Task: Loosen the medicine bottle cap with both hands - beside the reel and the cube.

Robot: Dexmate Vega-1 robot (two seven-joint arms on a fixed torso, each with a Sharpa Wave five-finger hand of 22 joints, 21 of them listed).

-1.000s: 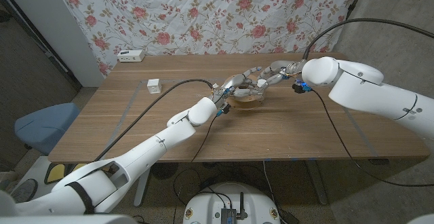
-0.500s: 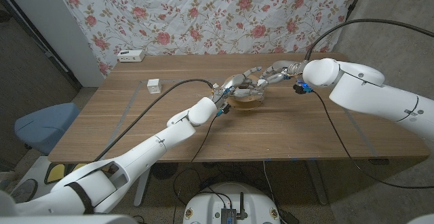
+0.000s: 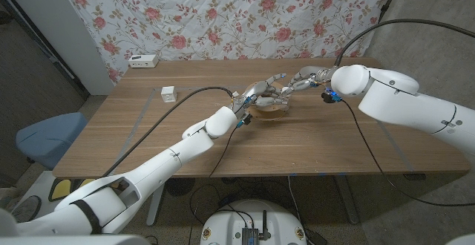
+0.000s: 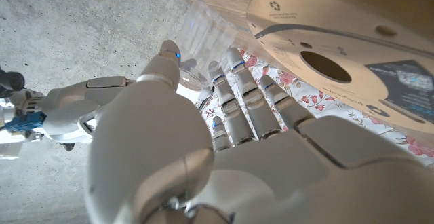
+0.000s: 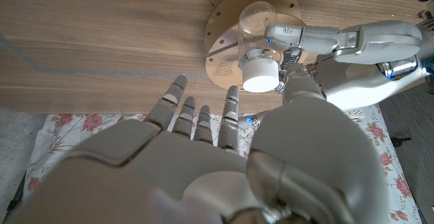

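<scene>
A clear medicine bottle [image 5: 256,22] with a white cap [image 5: 260,76] is held over the flat wooden reel [image 3: 272,110] at the middle of the table. My left hand [image 3: 260,91] grips the clear body, its fingers [image 5: 308,35] wrapped over it and its thumb [image 4: 167,56] against the plastic [image 4: 203,30]. From the other side my right hand [image 3: 303,76] reaches in with fingers [image 5: 203,119] stretched out and apart. Its thumb [image 5: 298,85] lies right beside the cap; I cannot tell whether they touch. The small white cube [image 3: 169,93] stands well off to the left.
A white box-like device [image 3: 143,60] sits at the table's [image 3: 319,145] far left corner. A black cable [image 3: 185,96] runs across the table to my left wrist, another trails from my right arm. A flowered cloth hangs behind the table.
</scene>
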